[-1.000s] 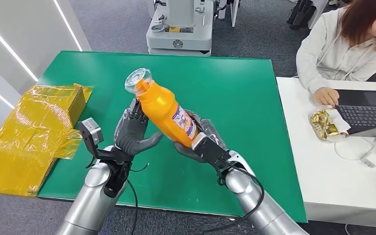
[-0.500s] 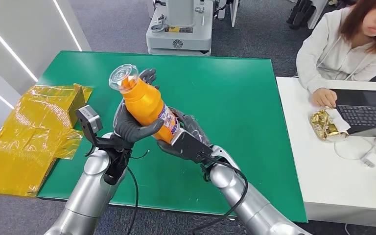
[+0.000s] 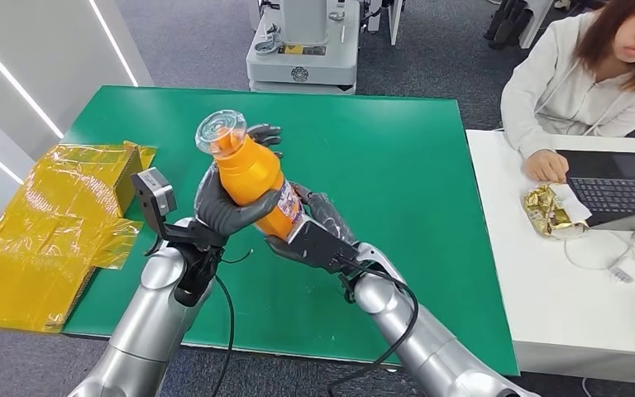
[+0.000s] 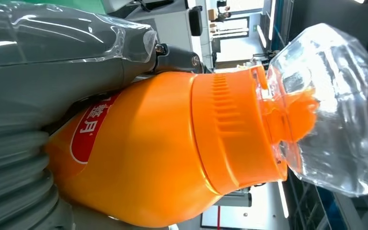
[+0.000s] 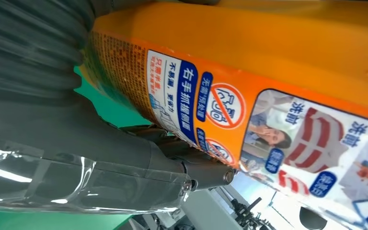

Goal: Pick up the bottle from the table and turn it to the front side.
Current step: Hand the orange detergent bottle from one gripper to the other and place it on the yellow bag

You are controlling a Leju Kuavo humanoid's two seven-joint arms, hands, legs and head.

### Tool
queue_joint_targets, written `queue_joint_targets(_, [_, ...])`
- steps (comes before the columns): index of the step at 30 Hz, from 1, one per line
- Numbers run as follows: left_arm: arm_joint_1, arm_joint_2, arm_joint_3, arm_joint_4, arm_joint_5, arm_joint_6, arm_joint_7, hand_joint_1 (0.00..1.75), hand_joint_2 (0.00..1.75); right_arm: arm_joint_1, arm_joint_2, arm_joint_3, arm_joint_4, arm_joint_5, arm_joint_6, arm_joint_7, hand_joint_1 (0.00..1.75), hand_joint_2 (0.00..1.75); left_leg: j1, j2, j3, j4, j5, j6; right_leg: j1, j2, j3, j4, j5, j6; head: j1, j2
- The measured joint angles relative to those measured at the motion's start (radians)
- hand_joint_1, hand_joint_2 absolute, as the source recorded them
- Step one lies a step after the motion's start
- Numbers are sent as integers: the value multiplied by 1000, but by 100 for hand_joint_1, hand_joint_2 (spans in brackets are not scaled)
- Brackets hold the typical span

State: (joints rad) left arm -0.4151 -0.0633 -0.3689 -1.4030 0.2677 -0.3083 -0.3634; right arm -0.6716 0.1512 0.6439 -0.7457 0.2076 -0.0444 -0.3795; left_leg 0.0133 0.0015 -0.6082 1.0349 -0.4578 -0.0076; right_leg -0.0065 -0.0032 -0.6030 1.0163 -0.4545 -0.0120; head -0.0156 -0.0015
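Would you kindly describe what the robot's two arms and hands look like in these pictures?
Both arms are smooth silver tubes with black cables running loosely along them. The left hand and right hand are dark grey, with thick grey thumbs and darker fingers. A small grey camera box sits on a black bracket at the left wrist. In the wrist views each hand has a ribbed grey cover, partly under glossy clear film.

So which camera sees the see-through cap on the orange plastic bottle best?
The left wrist view: the clear faceted cap looms large, with the orange spout inside it visible. The head view shows it small, from above. The right wrist view shows the orange plastic bottle's label instead.
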Motion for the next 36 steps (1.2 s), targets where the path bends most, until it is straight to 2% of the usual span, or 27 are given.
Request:
queue_joint_targets(2, [0, 0, -2, 0, 4, -2, 4, 175, 175, 0, 0, 0, 3, 2, 1, 0, 32, 175, 0, 0, 0, 0, 0, 0, 0, 0, 0, 0, 0, 0, 0, 0])
queue_joint_targets(3, [0, 0, -3, 0, 8, -4, 8, 175, 175, -1, 0, 0, 4, 2, 2, 0, 5, 175, 0, 0, 0, 0, 0, 0, 0, 0, 0, 0, 0, 0, 0, 0])
queue_joint_targets(4, [0, 0, -4, 0, 14, -7, 12, 175, 175, 0, -1, 0, 6, 2, 4, 1, 0, 175, 0, 0, 0, 0, 0, 0, 0, 0, 0, 0, 0, 0, 0, 0])
queue_joint_targets(15, [-2, -3, -8, 0, 22, -11, 17, 175, 175, 7, -5, 0, 9, 0, 8, 4, 0, 175, 0, 0, 0, 0, 0, 0, 0, 0, 0, 0, 0, 0, 0, 0])
queue_joint_targets(22, [-35, 11, -22, 1, -269, 148, -55, 175, 175, 25, -22, -1, 0, -15, 14, 13, 0, 175, 0, 0, 0, 0, 0, 0, 0, 0, 0, 0, 0, 0, 0, 0])
queue_joint_targets(27, [-107, 40, -33, 42, -754, 395, -56, 175, 175, 42, -46, -10, -25, -41, 36, 13, 0, 175, 0, 0, 0, 0, 0, 0, 0, 0, 0, 0, 0, 0, 0, 0])
queue_joint_targets(32, [-251, 77, -47, 201, -1283, 617, 31, 175, 175, 81, -80, -43, -102, -65, 55, 12, 0, 175, 0, 0, 0, 1, 1, -1, 0, 0, 0, 0, 0, 0, 0, 0])
queue_joint_targets(34, [-303, 89, -58, 280, -1421, 669, 61, 175, 175, 108, -97, -56, -155, -69, 55, 13, 0, 175, 0, 0, 0, 1, 1, -1, 0, 0, 0, 0, 0, 0, 0, 0])
queue_joint_targets(36, [-336, 96, -68, 343, -1469, 691, 70, 175, 175, 131, -111, -67, -200, -70, 55, 14, 0, 175, 0, 1, 0, 1, 0, -1, 0, 1, 0, 0, 0, 0, 0, 0])
